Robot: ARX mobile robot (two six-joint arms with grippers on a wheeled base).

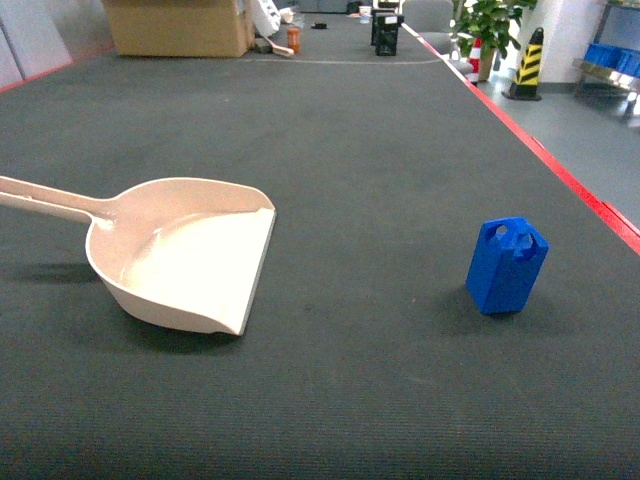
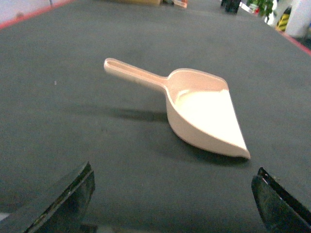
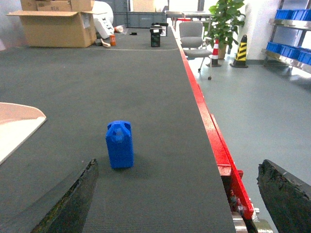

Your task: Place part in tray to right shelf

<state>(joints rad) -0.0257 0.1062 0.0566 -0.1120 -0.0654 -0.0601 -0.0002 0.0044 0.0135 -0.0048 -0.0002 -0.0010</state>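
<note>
The blue part (image 1: pixel 507 266) stands upright on the dark belt at the right; the right wrist view shows the part (image 3: pixel 120 144) ahead and left of my right gripper (image 3: pixel 177 194). That gripper is open and empty, set back near the belt's red edge. The beige tray (image 1: pixel 190 252) lies on the left with its handle pointing left and its flat lip toward the part. In the left wrist view the tray (image 2: pixel 201 111) lies ahead of my left gripper (image 2: pixel 172 194), which is open and empty. Neither gripper shows in the head view. The shelf (image 3: pixel 290 34) with blue crates stands far right.
A red rail (image 1: pixel 560 170) borders the belt's right side, with grey floor beyond. A cardboard box (image 1: pixel 178 26) and small black items (image 1: pixel 386 32) sit at the far end. A chair (image 3: pixel 193 39), a plant (image 3: pixel 224 22) and a striped cone (image 3: pixel 241 48) stand on the floor.
</note>
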